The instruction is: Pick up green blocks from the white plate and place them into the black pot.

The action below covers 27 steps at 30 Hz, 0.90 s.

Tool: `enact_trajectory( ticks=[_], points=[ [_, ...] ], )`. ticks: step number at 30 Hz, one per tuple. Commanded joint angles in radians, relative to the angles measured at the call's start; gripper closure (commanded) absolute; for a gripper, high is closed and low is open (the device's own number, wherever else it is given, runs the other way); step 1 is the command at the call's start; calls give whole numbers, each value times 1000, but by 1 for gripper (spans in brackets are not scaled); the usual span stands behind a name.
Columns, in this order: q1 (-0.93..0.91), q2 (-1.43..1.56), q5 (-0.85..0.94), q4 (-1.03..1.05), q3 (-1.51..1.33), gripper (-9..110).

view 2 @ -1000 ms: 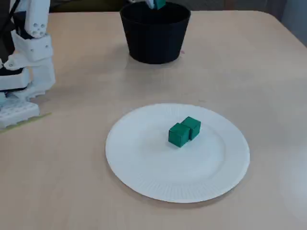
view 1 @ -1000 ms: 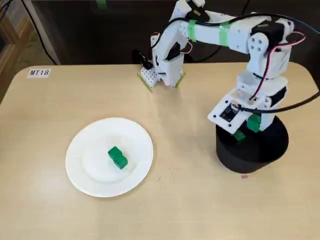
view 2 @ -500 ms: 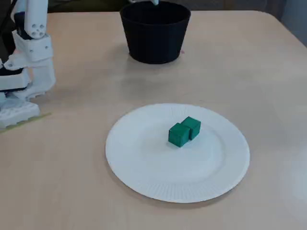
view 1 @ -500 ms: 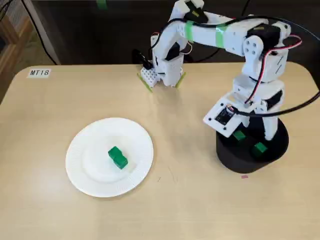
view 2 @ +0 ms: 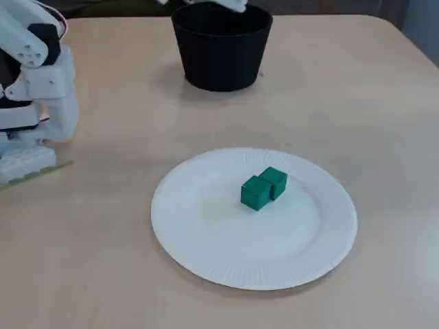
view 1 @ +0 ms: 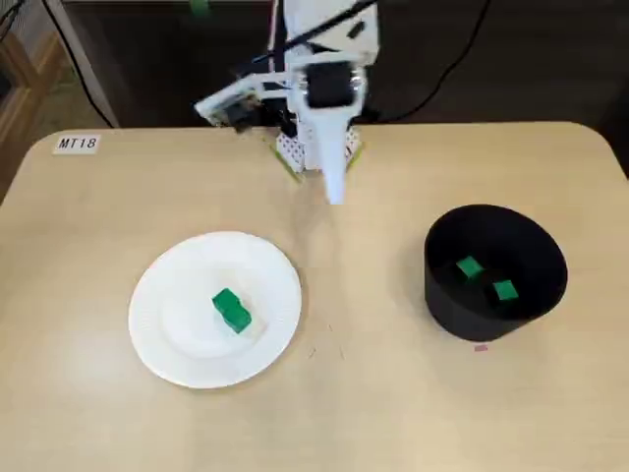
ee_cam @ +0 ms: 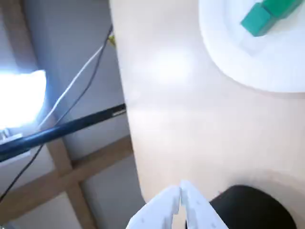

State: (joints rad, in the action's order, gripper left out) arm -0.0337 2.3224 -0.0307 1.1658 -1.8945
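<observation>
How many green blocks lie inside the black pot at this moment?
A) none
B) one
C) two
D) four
C: the fixed view from above shows two green blocks on the bottom of the black pot, while the other pair sits on the white plate.

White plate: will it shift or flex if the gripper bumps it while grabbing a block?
Probably shifts: the white plate has a thin fluted rim like a paper plate, so it is likely light, on a smooth table. The rim may flex if pressed. The two green blocks near its centre add little weight.
</observation>
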Motion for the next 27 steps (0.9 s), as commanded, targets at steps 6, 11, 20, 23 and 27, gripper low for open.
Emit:
enact_trajectory(
  ticks=[6, 11, 20, 23, 27],
  points=[
    [-189, -64, -64, 46, -8, 104],
    [-241, -190, -89, 46, 11, 104],
    [-233, -434, -186, 34, 92, 104],
    [-225, -569, -210, 57, 170, 93],
    [-216, -695, -236, 57, 262, 80]
  ],
)
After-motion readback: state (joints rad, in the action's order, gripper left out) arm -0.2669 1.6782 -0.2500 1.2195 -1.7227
